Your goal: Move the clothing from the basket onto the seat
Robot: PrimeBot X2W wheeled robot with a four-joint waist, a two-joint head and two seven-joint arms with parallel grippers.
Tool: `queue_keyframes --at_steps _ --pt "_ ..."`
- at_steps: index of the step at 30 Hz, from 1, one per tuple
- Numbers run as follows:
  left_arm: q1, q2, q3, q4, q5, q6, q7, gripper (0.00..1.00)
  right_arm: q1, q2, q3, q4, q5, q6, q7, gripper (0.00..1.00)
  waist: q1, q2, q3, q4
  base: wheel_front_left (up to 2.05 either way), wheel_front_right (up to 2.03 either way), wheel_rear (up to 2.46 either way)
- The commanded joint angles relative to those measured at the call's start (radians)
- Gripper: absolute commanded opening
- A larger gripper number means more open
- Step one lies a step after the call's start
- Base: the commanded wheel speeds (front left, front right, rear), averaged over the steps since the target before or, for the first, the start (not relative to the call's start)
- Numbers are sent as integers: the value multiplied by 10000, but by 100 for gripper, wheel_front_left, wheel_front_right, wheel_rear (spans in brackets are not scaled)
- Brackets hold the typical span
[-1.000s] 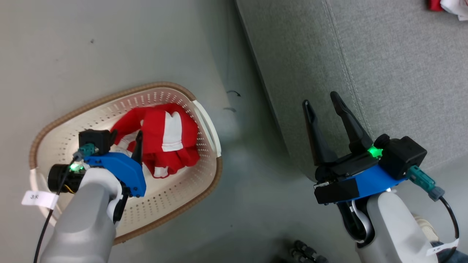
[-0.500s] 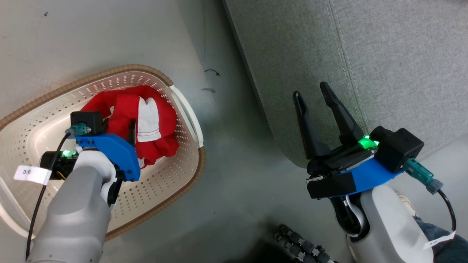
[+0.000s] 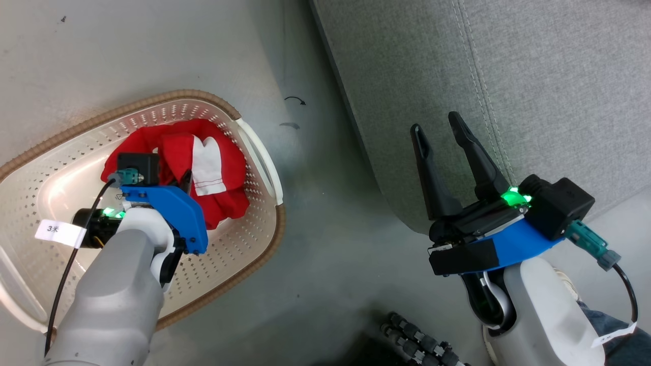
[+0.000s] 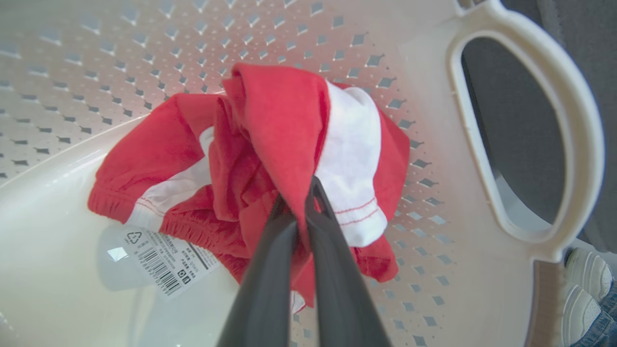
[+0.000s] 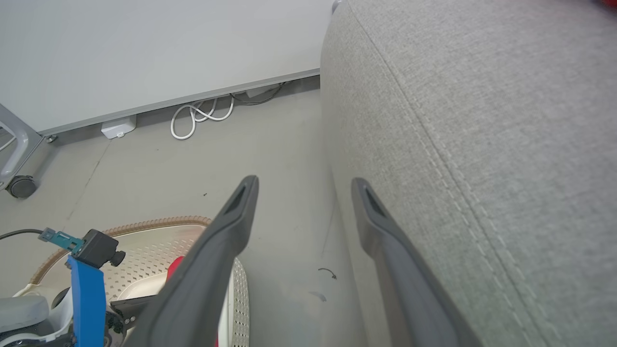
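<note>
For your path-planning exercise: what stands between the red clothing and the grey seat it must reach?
Only the basket's wall facing the seat and its white handle, then floor. The clothing, pinched in the left gripper's jaws, needs lifting over that wall.

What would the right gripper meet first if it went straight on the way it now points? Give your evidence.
Probably the floor beside the seat: the right gripper aims along the seat's side face, so the jaw nearer it might brush the fabric first. Depth is unclear.

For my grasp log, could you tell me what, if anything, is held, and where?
The left gripper is shut on the clothing, pinching a red fold beside its white panel; the right gripper holds nothing.
</note>
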Motion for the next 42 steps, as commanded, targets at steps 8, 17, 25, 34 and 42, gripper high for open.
queue_keyframes --at_steps 8,17,25,34,42 --pt "-26 225 -322 -180 -406 -2 -124 0 -219 13 127 34 75 5 -38 100 -1 0 -50 -2 0 0 0" --pt "229 -117 -1120 -374 -692 -3 -377 0 -319 8 1 336 -371 5 -37 100 -1 0 -1058 680 0 0 0" --pt "804 -752 -1987 -547 -1143 -3 -930 0 77 -3 -436 841 -1070 5 -33 100 -1 0 -2773 1831 0 0 0" --pt "1392 -1097 -3121 -1104 -1789 -4 -1556 0 1037 -1 -1046 1138 -1657 5 429 100 -1 0 -4997 2915 0 0 0" --pt "1480 -1203 -3992 -1792 -2360 -4 -1878 0 2051 1 -1396 899 -1880 5 1001 100 -1 0 -6580 3633 0 0 0"
